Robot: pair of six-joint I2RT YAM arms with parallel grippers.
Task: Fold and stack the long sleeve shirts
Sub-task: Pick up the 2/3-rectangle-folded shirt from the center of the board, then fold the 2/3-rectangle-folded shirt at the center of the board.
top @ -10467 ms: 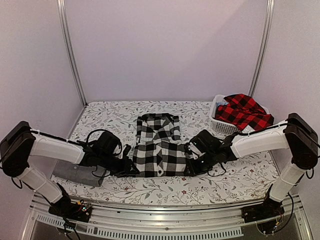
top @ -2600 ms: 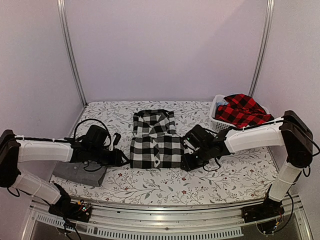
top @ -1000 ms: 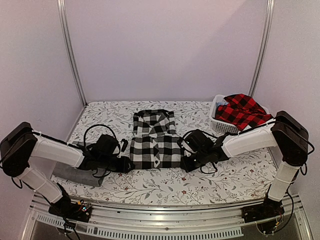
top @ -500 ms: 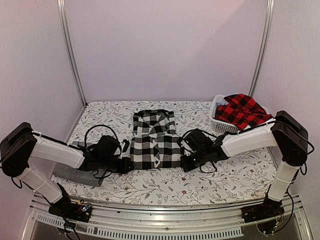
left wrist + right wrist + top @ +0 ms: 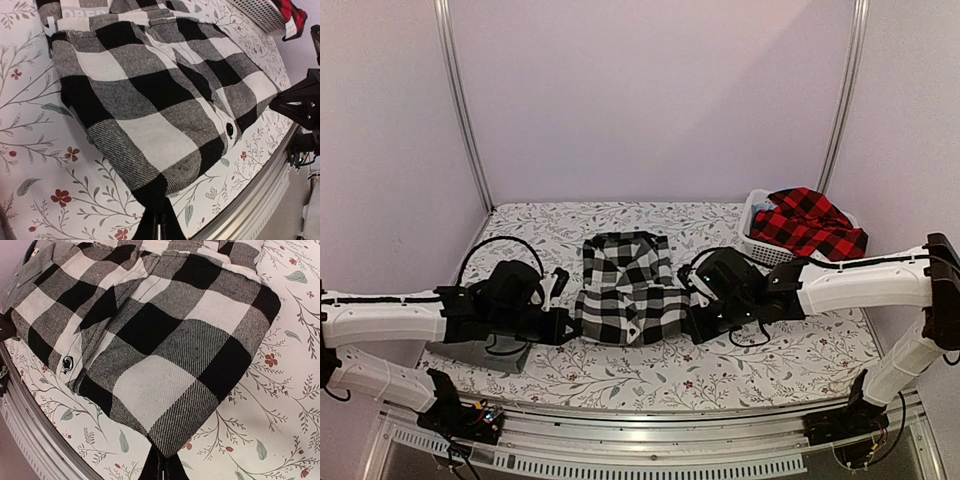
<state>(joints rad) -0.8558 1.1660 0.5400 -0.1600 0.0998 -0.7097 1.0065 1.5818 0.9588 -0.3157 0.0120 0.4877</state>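
Though mostly cut off at view bottom, left hand [image 5: 157, 222], right hand [image 5: 161, 463] each clamped on black-and-white shirt [image 5: 628, 290] corner

Desk [image 5: 800, 360], floral-print top. Lying on it: black-and-white check shirt [image 5: 625, 290], folded, at centre; grey shirt [image 5: 470, 352], 8 o'clock, near the front edge; white basket [image 5: 765, 252], 2 o'clock.
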